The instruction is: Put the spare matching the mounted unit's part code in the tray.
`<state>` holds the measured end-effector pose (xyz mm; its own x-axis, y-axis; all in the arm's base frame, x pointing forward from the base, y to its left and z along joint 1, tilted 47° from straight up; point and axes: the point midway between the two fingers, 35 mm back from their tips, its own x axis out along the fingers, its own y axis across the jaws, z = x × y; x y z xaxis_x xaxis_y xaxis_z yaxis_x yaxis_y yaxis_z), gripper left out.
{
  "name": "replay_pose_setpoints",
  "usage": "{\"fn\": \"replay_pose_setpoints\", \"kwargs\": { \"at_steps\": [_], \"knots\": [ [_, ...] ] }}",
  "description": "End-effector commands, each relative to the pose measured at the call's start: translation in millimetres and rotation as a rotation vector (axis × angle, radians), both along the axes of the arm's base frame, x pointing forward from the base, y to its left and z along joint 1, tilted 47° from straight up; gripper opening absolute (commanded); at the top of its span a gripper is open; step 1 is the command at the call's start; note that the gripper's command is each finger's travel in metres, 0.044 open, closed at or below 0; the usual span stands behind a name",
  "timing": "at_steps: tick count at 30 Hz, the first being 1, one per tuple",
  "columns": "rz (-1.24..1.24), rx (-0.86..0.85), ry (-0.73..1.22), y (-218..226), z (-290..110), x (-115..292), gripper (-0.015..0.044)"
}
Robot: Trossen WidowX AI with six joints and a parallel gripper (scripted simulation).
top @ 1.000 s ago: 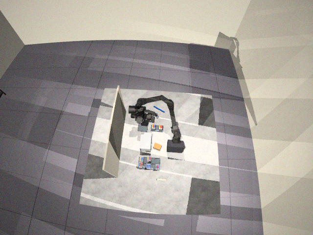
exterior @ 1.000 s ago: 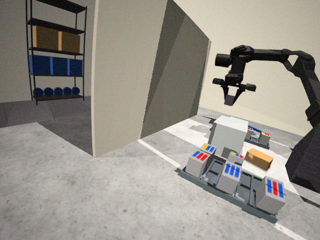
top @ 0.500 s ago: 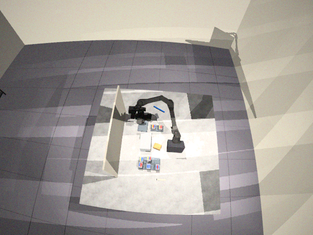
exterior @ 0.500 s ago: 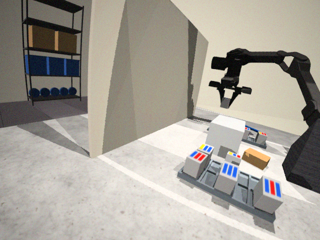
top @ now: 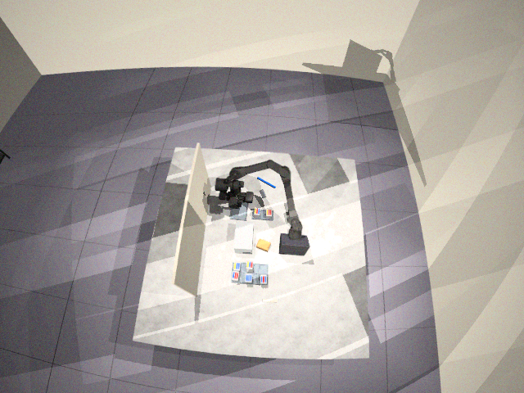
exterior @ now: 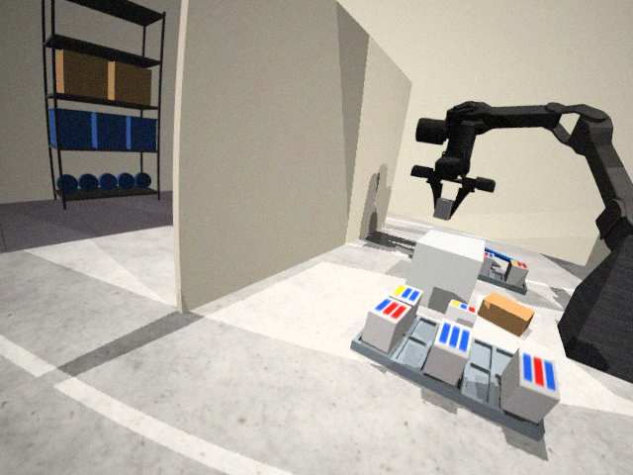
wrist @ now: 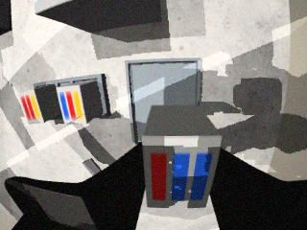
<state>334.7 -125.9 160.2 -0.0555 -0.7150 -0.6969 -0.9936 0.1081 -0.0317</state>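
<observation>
Overhead, the gripper [exterior: 446, 203] hangs in open air, clenched on a grey spare [wrist: 179, 165] striped red, blue, blue. Directly beneath it lies the shallow tray [wrist: 164, 92], its rim unobstructed and nothing inside. Beside the tray sit two striped blocks [wrist: 71, 103]. The large white unit [exterior: 445, 264] stands just beyond the tray's edge, and the tall beige panel [exterior: 265, 142] rises on the gripper's far side, well apart.

— What does the arm [exterior: 516, 115] look like?
— Matte charcoal throughout: slim boxy links, round black joint housings, a ribbed block base [top: 294, 245].
— And the claw [exterior: 449, 202]?
— Two dark tapering fingers under a short crossbar.
</observation>
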Motion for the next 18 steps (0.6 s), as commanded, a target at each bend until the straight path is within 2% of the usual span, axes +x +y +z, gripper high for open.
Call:
{"fn": "replay_pose_setpoints", "kwargs": {
  "at_steps": [1, 18],
  "knots": [
    [0.007, -0.003, 0.006, -2, -3, 0, 0.0],
    [0.008, -0.003, 0.005, -12, -13, -1, 0.0]
  ]
}}
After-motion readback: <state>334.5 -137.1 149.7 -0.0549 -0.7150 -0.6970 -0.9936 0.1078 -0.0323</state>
